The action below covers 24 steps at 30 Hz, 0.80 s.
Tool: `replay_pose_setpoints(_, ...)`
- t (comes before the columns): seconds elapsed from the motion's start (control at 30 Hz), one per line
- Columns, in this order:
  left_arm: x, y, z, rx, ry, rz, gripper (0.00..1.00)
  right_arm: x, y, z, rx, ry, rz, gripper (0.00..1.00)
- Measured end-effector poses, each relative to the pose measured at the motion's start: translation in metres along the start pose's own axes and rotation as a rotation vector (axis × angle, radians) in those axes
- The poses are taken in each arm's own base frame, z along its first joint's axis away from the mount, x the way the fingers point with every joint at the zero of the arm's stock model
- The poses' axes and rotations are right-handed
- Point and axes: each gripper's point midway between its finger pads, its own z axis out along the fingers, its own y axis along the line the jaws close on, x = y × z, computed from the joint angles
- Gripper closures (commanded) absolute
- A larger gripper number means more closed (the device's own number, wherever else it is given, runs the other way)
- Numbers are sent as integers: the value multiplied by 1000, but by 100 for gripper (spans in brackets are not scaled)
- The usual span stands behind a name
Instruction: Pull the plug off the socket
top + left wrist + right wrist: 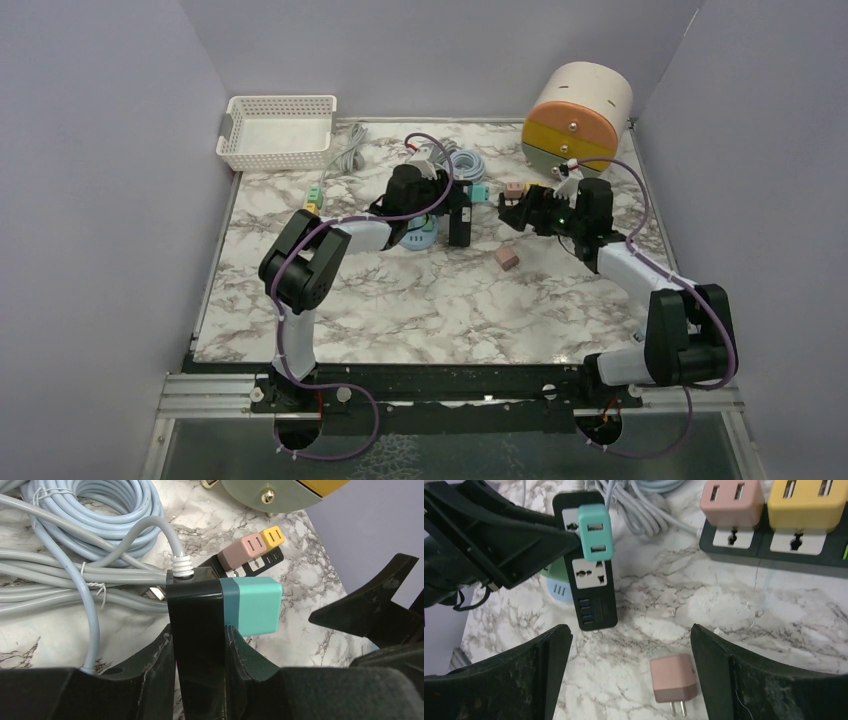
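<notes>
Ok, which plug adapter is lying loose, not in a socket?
The lone pink adapter on the marble, prongs exposed. The teal adapter, second pink adapter and yellow adapter are all plugged in.

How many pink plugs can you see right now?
2. One pink plug sits in the far power strip beside the yellow plug; the loose pink plug lies on the table, prongs out, near the open right claw. More could hide behind the arms.

No legible text or labels
</notes>
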Motion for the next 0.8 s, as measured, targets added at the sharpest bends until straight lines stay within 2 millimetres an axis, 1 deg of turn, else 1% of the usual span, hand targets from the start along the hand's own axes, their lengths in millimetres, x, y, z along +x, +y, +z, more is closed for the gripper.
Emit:
replay_pose_setpoints(0.13,3,-3,1,9,7,0,100,-14,-4,13,-15,-79,-19,10)
replay_pose_setpoints(0.3,5,-7,3,17,12,-1,100,-24,-8,37,-69,-114,-19,12)
replay_pose_setpoints(0.4,6,-7,3,19,15,-4,100,-28,-6,45,-108,-132,-14,13)
replay_pose_setpoints(0.5,8,-9,4,25,20,-4,100,-36,-1,53,-152,-152,-10,15)
replay_pose_setpoints(0.63,9,-9,4,25,22,-8,100,-46,9,66,-208,-169,-21,25)
replay_pose_setpoints(0.8,9,-10,4,27,23,-9,100,-50,21,84,-259,-156,-23,40)
